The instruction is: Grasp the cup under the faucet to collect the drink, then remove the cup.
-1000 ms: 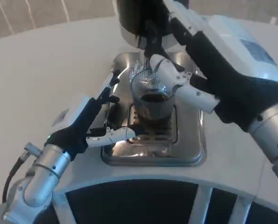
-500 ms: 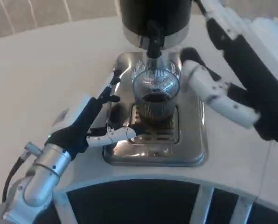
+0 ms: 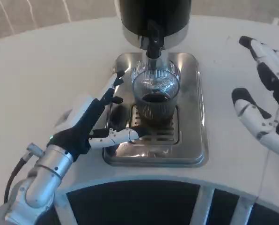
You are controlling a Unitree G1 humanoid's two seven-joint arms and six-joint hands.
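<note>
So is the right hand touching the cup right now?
Apart. In the head view the right hand hangs over bare table, with the tray's edge lying between it and the cup.

Clear ribbed cup (image 3: 155,96) — dark drink; silver tray (image 3: 195,136) — white table (image 3: 46,70).

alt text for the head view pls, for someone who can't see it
A ribbed clear cup holding dark drink stands on a steel drip tray beneath a black dispenser's faucet. The left hand reaches in beside the cup, fingers apart. The right hand hovers open over the white table, well clear of the tray.
</note>
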